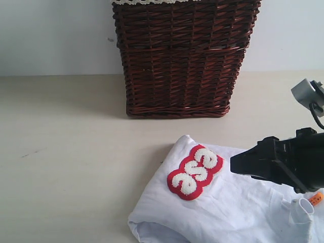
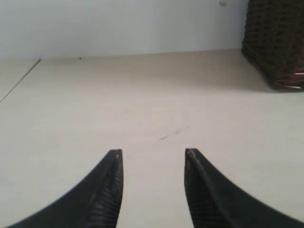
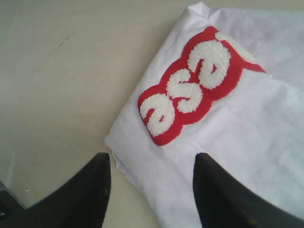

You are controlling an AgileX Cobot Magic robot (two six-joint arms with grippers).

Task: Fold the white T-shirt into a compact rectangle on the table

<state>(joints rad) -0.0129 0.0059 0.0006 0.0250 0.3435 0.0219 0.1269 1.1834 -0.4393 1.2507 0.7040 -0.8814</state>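
While the folded-over white cotton T-shirt (image 1: 243,212) with red-edged fuzzy letters is lying on the pale beige table (image 1: 76,152) near the brown wicker basket (image 1: 182,55), the black right gripper (image 3: 152,156) is hovering over its doubled edge, jaws apart, empty. The black left gripper (image 2: 153,152) is hanging apart and empty over bare table. I am judging a low pinch through both layers best.

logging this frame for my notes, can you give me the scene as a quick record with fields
shirt: white T-shirt lying loosely folded on the table, not a neat rectangle
letters: red-edged letters facing up
basket: wicker basket upright behind the shirt, apart from it
left fingers: apart, empty, over bare table
right fingers: apart, empty, above the shirt's edge
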